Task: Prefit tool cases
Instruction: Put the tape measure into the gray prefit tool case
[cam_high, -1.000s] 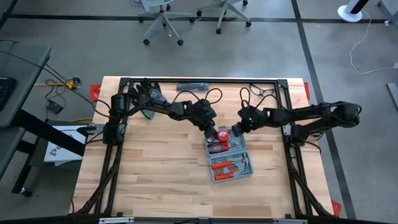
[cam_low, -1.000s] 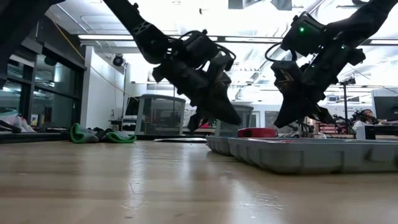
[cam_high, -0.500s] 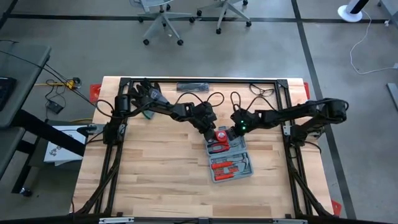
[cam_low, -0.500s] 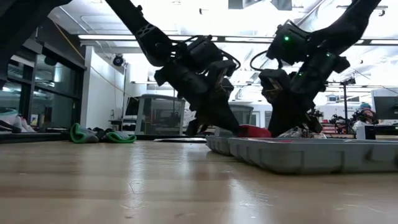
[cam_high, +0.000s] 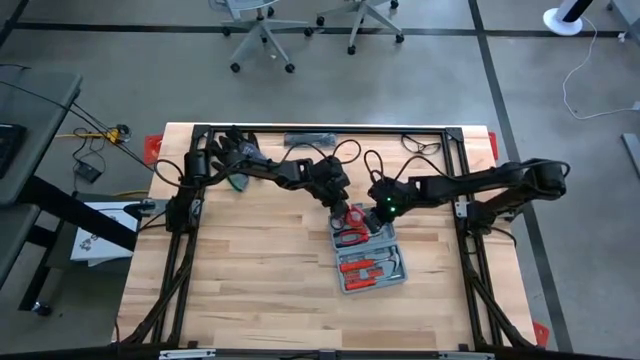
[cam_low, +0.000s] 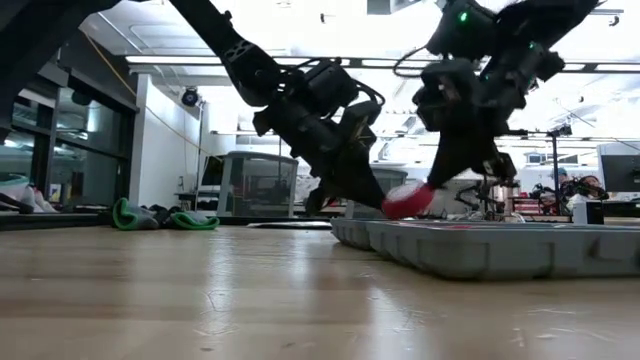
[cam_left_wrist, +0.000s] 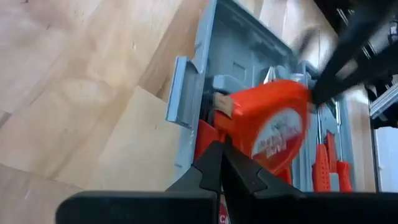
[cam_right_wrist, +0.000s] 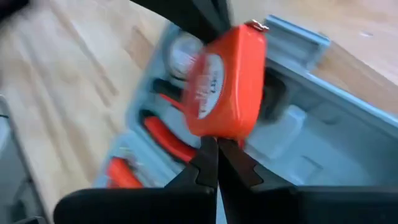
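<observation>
The blue-grey tool case (cam_high: 368, 252) lies open on the table right of centre, with red-handled tools (cam_high: 364, 268) in its recesses. An orange tape measure (cam_left_wrist: 273, 121) stands tilted over the case's far half. My left gripper (cam_left_wrist: 219, 149) is shut and comes at it from the table's left. My right gripper (cam_right_wrist: 212, 142) is also shut and comes from the right. In the low view the tape measure (cam_low: 410, 200) sits between the two, one side raised. My left gripper presses its shut fingertips (cam_left_wrist: 214, 155) against the tape measure's edge nearest the case's latch side (cam_left_wrist: 239, 146), slanting down from the table's far left. The tape measure is tilted, its lower part in the case. My right gripper has its shut fingertips (cam_right_wrist: 210, 149) against the tape measure's rim (cam_right_wrist: 217, 132), slanting down from the table's right. In the left wrist view its dark finger (cam_left_wrist: 339, 68) meets the tape measure's far edge (cam_left_wrist: 306, 93).
Dark and green gloves (cam_high: 232, 178) lie at the far left; they also show in the low view (cam_low: 165, 218). A black flat object (cam_high: 310, 138) and a pair of glasses lie along the far edge. Bare wood lies near and left of the case.
My right gripper has gone toward the table's left, up to the tape measure, and has risen a little. The tape measure, which lay flat in the case, has tipped up on one side between the two grippers.
</observation>
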